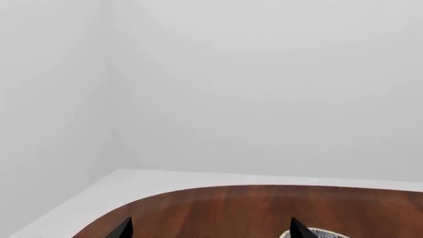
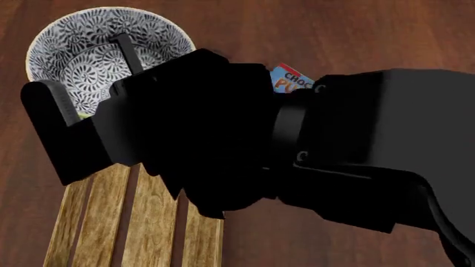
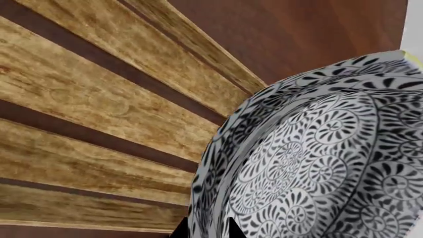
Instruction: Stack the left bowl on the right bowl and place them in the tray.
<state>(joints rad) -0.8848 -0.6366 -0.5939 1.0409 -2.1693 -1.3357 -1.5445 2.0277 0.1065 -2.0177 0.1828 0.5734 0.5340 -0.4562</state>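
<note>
Two stacked black-and-white patterned ceramic bowls are clamped at the rim in my right end effector (image 3: pixel 205 229), above the slatted light-wood tray (image 3: pixel 86 124), for placing.

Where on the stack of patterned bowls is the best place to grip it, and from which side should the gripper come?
Grip the thin rim of the stack of patterned bowls, coming from above with one finger inside the wall and one outside. Its walls flare wide, too broad to span, and it sits upright with the rim exposed. The right gripper appears to be placed this way on the near rim already, above the tray.
</note>
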